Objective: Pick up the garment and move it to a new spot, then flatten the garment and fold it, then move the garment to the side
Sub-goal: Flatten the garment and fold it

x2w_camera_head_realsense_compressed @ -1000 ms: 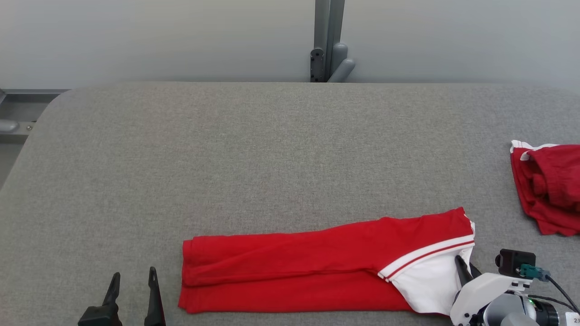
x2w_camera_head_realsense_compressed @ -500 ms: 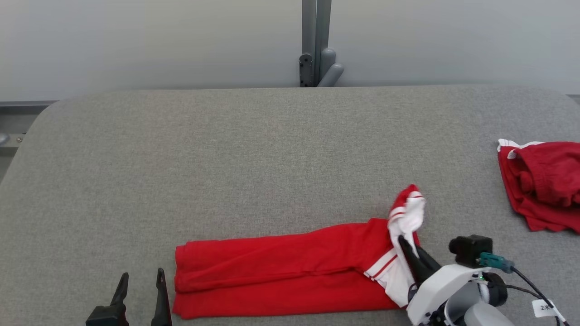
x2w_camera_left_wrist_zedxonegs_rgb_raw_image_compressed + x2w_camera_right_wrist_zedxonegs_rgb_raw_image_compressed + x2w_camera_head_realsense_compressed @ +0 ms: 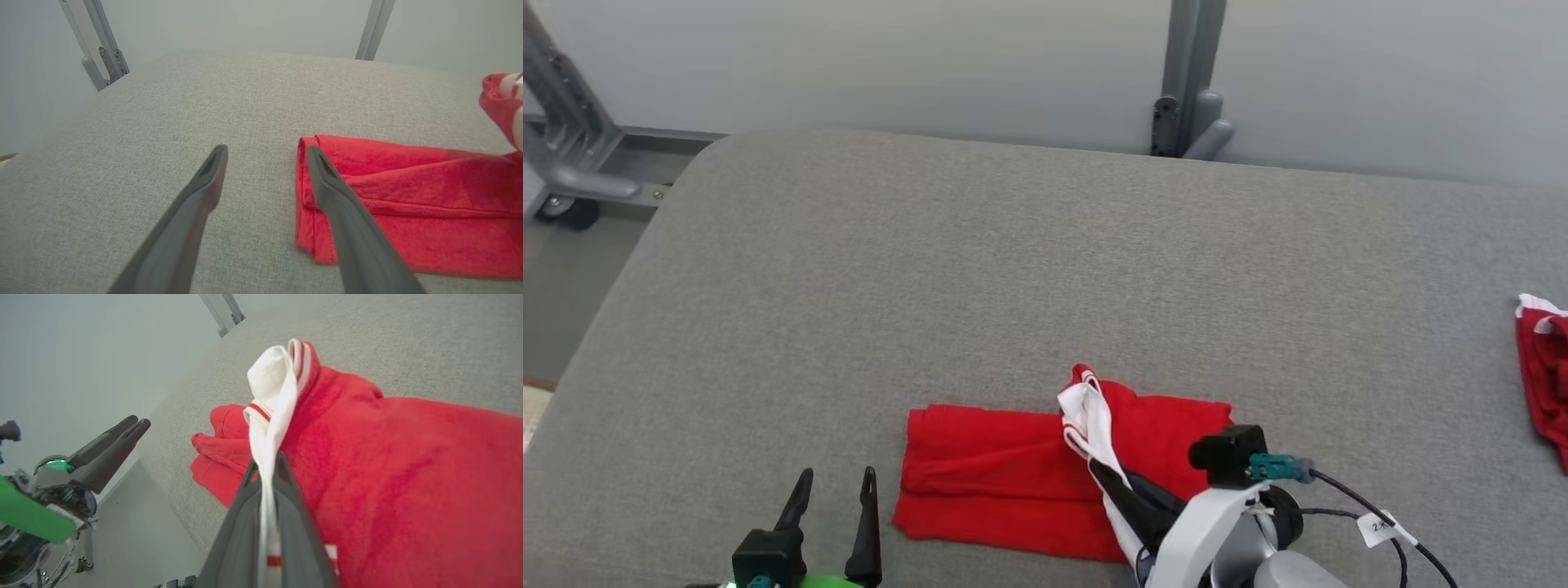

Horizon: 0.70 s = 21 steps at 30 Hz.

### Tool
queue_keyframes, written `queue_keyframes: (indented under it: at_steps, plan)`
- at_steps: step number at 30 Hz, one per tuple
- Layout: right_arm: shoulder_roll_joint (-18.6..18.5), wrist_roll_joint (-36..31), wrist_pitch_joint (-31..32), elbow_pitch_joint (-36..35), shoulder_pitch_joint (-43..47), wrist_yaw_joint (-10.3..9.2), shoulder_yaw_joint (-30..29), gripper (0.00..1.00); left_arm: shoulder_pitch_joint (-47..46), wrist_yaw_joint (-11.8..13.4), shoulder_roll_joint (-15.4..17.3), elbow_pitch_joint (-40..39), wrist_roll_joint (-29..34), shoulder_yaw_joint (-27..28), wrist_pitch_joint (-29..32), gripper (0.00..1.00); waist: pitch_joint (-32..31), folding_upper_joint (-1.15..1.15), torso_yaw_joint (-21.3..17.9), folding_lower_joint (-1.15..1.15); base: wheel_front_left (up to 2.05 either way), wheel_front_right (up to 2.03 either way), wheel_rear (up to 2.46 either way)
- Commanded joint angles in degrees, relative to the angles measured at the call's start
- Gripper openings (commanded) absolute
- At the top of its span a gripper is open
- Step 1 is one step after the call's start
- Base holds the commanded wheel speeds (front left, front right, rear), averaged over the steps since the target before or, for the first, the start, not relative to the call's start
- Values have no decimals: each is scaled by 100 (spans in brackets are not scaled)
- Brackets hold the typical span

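The red garment is seen lying on the grey tabletop, near its front edge and a little right of the middle in the head view. It is folded into a long strip, and its left part is laid flat. Its white end, trimmed with red stripes, is held up above the red part and is bent over toward the left.

This white end is pinched by the right jaws, which are closed tight on the cloth. In the right wrist view the white cloth is seen passing between the two dark fingers and rising beyond their tips.

The left jaws are spread wide and nothing is held in them. Their fingers are seen at the lower left of the head view, just left of the garment's left end. In the left wrist view one finger is seen in front of the folded edge, the other over bare tabletop. Whether the cloth is touched cannot be told.

A second red garment with a white edge is lying at the right edge of the tabletop, well apart from the first. Behind the tabletop a grey post is standing against a pale wall.
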Motion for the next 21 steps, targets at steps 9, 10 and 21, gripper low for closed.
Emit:
queue_keyframes:
  at_steps: [9,10,21]
  plan:
    - [302,56,-266,711,-638,1,358,0,-78,-11,16,32,0,-105,0,100,212,57,1457,0,0,0,0]
    - [326,81,-317,811,-692,1,369,0,-82,-9,17,34,-13,-117,0,100,227,57,1541,0,0,0,0]
    - [458,303,-1072,1818,-1300,1,526,0,-165,31,15,24,-129,-198,0,100,336,57,1816,0,0,0,0]
